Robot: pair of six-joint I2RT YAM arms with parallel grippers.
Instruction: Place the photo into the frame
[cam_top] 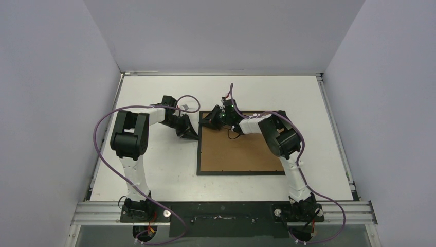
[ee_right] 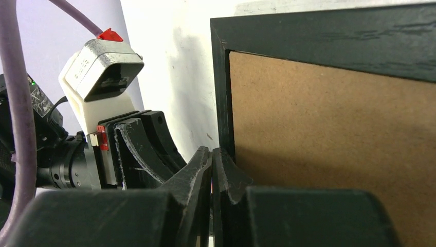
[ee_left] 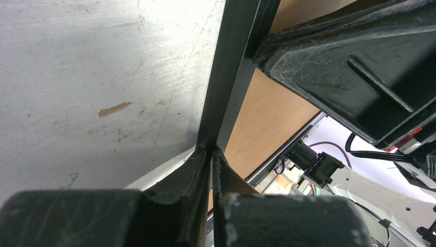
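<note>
On the white desk (cam_top: 154, 170) lies the thin black rectangular picture frame (cam_top: 241, 173) face down, its brown cardboard backing (cam_top: 236, 152) showing. Partway along its left side, the left gripper (cam_top: 194, 135) has its fingers pressed together against the frame's left rail; the right gripper (cam_top: 210, 121) is likewise pressed together near the far left corner. The photo is hidden

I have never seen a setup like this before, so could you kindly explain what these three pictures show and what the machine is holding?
Two robot arms are bolted at the near edge of a white table. One picture looks down from above; the other two come from a camera on each wrist. On the table lies a black frame with its brown backing facing up. The left tool sits at the frame's left edge and the right tool at its far-left corner. Both are shut, their fingertips against the frame's left rail; neither clearly holds anything. No photo is visible.
</note>
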